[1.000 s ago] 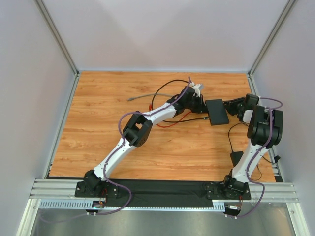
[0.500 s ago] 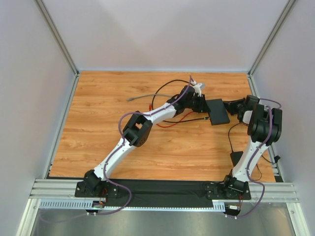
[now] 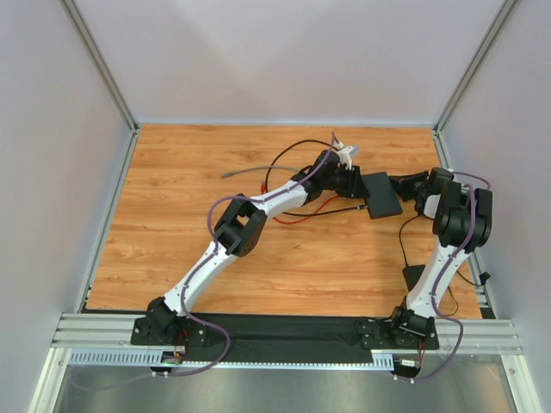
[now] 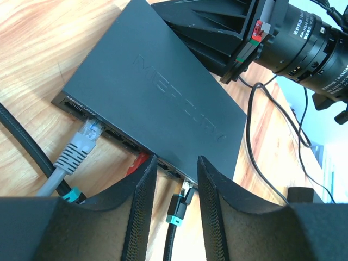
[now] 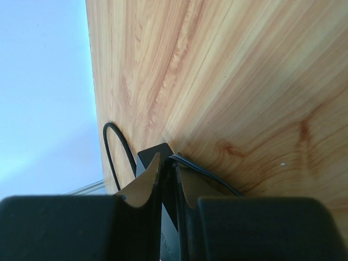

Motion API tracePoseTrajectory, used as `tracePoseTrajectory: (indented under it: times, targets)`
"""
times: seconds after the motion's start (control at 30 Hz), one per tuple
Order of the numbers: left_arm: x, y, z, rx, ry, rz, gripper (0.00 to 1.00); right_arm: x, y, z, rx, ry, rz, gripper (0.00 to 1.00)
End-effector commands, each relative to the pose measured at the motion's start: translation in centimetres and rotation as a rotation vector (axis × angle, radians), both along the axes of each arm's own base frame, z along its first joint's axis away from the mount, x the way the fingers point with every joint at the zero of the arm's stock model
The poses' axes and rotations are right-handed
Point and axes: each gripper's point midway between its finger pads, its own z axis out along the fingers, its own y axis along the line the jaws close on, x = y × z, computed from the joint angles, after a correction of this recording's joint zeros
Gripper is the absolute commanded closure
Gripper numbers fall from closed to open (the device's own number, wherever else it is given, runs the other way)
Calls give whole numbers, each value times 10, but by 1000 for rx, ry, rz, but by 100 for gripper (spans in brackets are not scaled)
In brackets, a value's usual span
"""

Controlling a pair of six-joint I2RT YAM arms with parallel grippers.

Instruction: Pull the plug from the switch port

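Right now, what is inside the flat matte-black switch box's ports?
Seated in the switch: a grey plug. A red plug and black plug reach the row; the left gripper covers neighbouring ports.

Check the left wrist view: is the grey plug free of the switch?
No, the grey plug sits in a port of the switch.

Bright, even light, soft shadows; wrist views blurred in the foreground.

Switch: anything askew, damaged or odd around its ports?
Nothing damaged. The flat matte-black switch lies skewed to the wooden table's edges, the right gripper nearly shut at its far edge; the grey plug looks seated.
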Motion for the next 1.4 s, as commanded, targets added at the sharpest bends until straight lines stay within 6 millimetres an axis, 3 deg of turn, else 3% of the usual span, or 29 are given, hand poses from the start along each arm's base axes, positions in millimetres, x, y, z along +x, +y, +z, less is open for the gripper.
tracePoseTrajectory:
  times: [0.0, 0.1, 0.17, 0.2, 0.23, 0.3, 0.33, 0.37, 0.43, 0.67, 0.93, 1.07, 1.17, 1.23, 1.27, 1.33, 1.37]
  targets:
    - [-4, -6, 21, -32, -44, -12, 55, -17, 38, -7, 64, 22, 132, 98]
    - [-5, -7, 22, -37, -41, -13, 53, -22, 42, -10, 79, 34, 144, 98]
    - [-6, -7, 33, -56, -61, -19, 55, -26, 43, -11, 85, 41, 146, 98]
    - [-9, -1, 21, -39, -48, -13, 55, -28, 44, -13, 88, 48, 145, 98]
    - [-8, -2, 44, -89, -96, -14, 57, -29, 44, -14, 86, 48, 145, 97]
    - [-12, 3, 42, -81, -110, -19, 57, -28, 40, -17, 75, 58, 142, 96]
    - [-12, 3, 58, -102, -143, -23, 57, -28, 39, -17, 71, 60, 143, 95]
    - [-15, 7, 51, -90, -136, -25, 57, -29, 39, -17, 77, 62, 149, 95]
    - [-15, 8, 65, -110, -171, -22, 57, -32, 39, -18, 83, 64, 136, 95]
    - [-21, 6, 81, -152, -206, -61, 56, -30, 41, -15, 84, 41, 125, 94]
    - [-25, 3, 100, -182, -245, -87, 52, -30, 39, -9, 42, 31, 140, 77]
    - [-23, 3, 111, -183, -258, -77, 51, -32, 29, -6, -50, 60, 129, 74]
    - [-21, -2, 105, -186, -220, -78, 52, -34, 25, -5, -70, 77, 115, 73]
    - [-20, -7, 89, -172, -183, -77, 51, -34, 26, -8, -67, 82, 116, 72]
    - [-18, -12, 98, -186, -188, -79, 51, -34, 26, -8, -65, 82, 117, 72]
    - [-15, -15, 74, -139, -133, -77, 51, -32, 26, -10, -59, 80, 118, 73]
    - [-13, -17, 80, -146, -137, -78, 51, -31, 26, -10, -55, 77, 120, 73]
